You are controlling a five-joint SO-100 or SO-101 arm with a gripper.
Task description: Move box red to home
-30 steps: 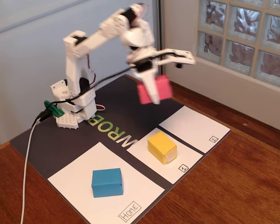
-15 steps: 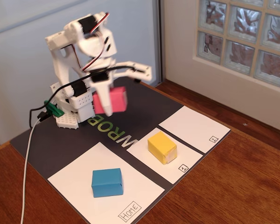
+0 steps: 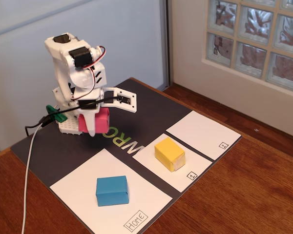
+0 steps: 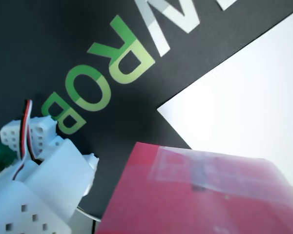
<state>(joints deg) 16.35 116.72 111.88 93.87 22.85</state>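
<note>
The red box hung clear of the dark mat, clamped in the gripper just in front of the arm's own base, at the far side of the mat from the home sheet. A second before, it had been carried high and well out toward the glass-block window; half a second before, it had already swung back to mid-height near the base; now it sat lower and tucked in closer. That suggested the carry was turning toward home rather than away from it, though the box was not yet over the paper in the fixed view. In the wrist view the red box filled the lower right, with a strip of clear tape lying across its top face and the white corner of the home sheet showing just beyond it. The blue block lay on the home sheet, near the middle, with bare paper left on the side nearer the arm. The yellow block rested on the smaller sheet to the right of home, undisturbed. The arm was folded tightly back on itself, its upper links stacked above the base and the wrist pointing down, the long white finger running down the near face of the box.
</note>
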